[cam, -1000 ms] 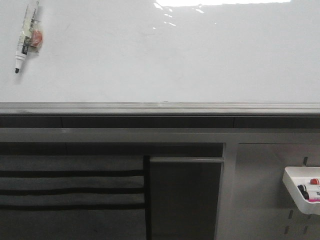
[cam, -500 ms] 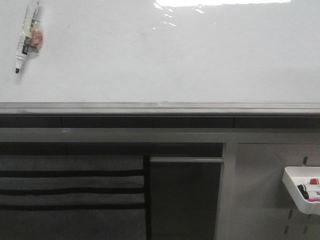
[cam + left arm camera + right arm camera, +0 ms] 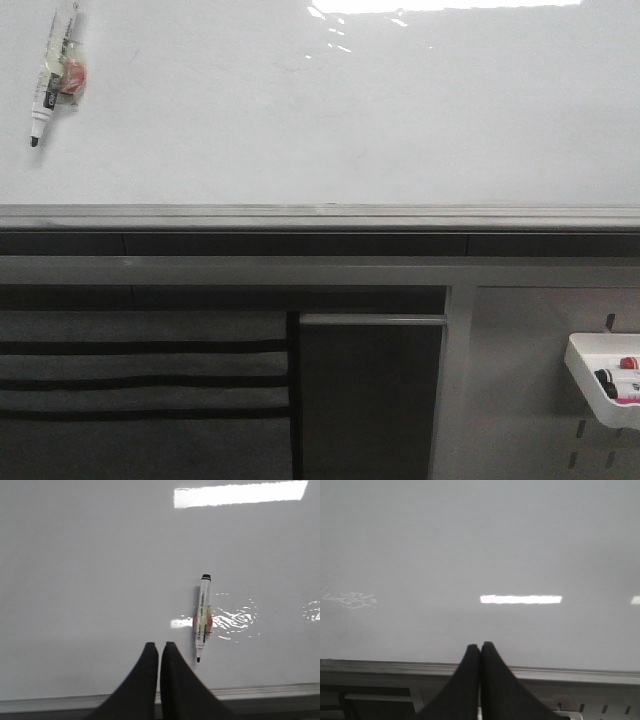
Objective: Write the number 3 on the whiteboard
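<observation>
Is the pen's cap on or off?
Off. The marker stuck on the whiteboard shows its bare dark tip pointing down toward the rail.

The whiteboard (image 3: 400, 130) is glossy white with bright glare streaks near its upper edge, and a grey metal rail (image 3: 320, 214) runs along its lower edge. The marker (image 3: 52, 85) stuck to it has a clear-white barrel, a black tip, black lettering and a red-orange patch at its middle. Below, a grey panel (image 3: 140, 385) carries dark horizontal stripes. The white tray (image 3: 590, 385) holds markers with red, black and pink caps. Both grippers' fingers (image 3: 159, 680) (image 3: 480, 680) are matte black.
</observation>
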Controlling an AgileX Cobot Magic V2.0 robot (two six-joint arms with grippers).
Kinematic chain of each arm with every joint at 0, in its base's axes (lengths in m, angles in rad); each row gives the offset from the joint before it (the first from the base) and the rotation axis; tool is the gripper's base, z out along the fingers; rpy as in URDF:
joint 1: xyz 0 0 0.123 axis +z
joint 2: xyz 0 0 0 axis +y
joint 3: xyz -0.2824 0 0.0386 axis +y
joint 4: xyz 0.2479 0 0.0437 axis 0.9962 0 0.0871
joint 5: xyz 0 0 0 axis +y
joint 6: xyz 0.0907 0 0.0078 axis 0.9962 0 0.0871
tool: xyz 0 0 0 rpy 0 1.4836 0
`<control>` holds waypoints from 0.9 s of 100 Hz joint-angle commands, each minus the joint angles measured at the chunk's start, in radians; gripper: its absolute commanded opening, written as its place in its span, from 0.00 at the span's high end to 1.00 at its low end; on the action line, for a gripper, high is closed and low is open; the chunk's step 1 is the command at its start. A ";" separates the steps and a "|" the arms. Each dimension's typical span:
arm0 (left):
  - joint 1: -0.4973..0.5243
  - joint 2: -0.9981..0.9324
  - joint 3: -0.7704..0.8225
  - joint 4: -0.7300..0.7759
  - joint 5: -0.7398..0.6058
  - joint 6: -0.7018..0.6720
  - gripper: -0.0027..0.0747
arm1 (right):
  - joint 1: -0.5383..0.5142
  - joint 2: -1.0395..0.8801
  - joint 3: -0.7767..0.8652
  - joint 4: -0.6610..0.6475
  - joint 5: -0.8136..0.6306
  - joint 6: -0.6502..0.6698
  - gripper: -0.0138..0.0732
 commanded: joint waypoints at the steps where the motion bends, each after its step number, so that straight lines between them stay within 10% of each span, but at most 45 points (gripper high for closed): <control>1: 0.004 0.021 -0.033 -0.001 -0.068 -0.008 0.99 | -0.008 0.019 -0.032 -0.009 -0.071 -0.011 0.92; 44: 0.004 0.021 -0.033 -0.002 -0.076 -0.008 0.94 | -0.008 0.019 -0.032 -0.009 -0.081 -0.011 0.89; 70: 0.004 0.021 -0.033 -0.001 -0.076 -0.008 0.27 | -0.008 0.019 -0.028 -0.009 -0.083 -0.011 0.32; 90: 0.004 0.021 -0.033 -0.001 -0.076 -0.008 0.19 | -0.008 0.019 -0.027 -0.009 -0.077 -0.011 0.12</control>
